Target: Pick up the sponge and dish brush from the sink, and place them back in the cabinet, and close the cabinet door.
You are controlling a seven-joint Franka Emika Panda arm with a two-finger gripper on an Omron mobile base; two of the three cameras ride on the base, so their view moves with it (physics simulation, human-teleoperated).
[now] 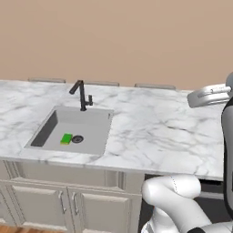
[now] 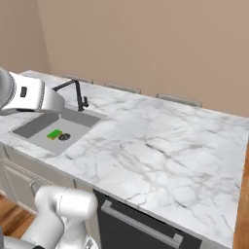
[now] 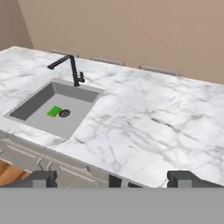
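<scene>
Flat green sponge [image 1: 67, 139] in grey rectangular sink [image 1: 91, 125], beside round drain [image 1: 77, 139]; jaws released.

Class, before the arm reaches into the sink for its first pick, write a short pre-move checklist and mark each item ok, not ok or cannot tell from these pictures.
1. Sponge located: ok, it lies flat on the sink floor beside the drain.
2. Dish brush located: not ok, no brush can be made out in the basin.
3. End effector open and empty: ok, fingertips stand wide apart with nothing between them.
4. End effector near the sponge: not ok, it hangs far back from the sink, in front of the counter.
5. Faucet clear of the sponge: ok, it stands at the back rim.
6. Cabinet open: cannot tell.
</scene>
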